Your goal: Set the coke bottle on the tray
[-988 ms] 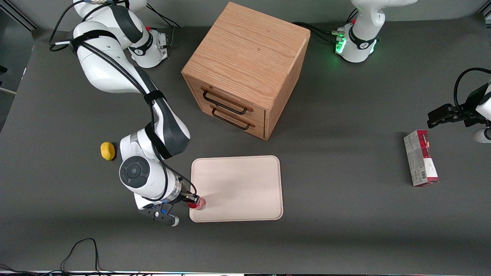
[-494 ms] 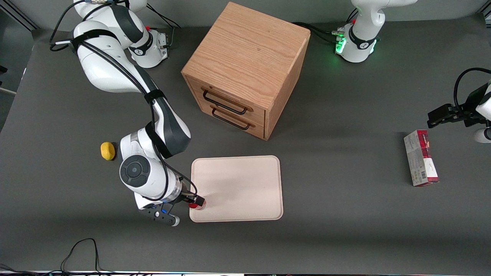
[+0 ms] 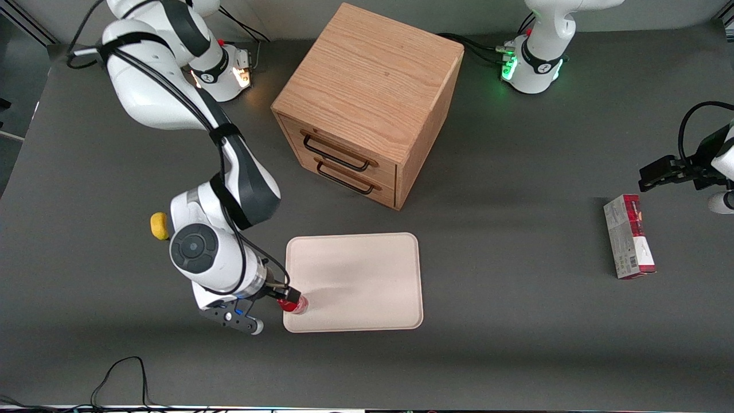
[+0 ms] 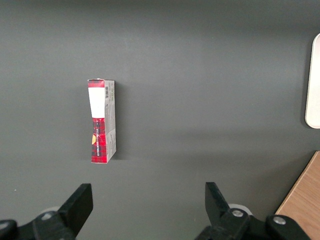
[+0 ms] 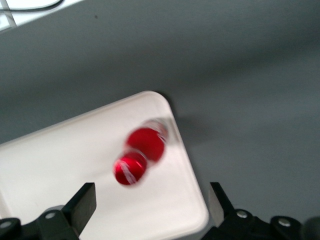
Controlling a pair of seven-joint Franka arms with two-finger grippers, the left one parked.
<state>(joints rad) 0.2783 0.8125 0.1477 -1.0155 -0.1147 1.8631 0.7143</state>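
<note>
The coke bottle [image 3: 296,304] is small and red, and stands upright on the tray [image 3: 355,281] at its corner nearest the front camera, toward the working arm's end. The tray is a large pale cream-pink rectangle. My right gripper [image 3: 289,296] hangs just above and beside the bottle. In the right wrist view the gripper [image 5: 151,210] is open, with both black fingers [image 5: 82,202] wide apart. From above, the bottle [image 5: 140,156] shows its red cap and stands free of the fingers on the tray [image 5: 65,165].
A wooden drawer cabinet [image 3: 367,103] stands farther from the front camera than the tray. A yellow lemon [image 3: 159,225] lies beside my arm's wrist. A red-and-white carton [image 3: 628,236] lies toward the parked arm's end and also shows in the left wrist view [image 4: 102,120].
My right arm's wrist has risen and drawn slightly away from the tray. The bottle has stayed standing at the tray's corner.
</note>
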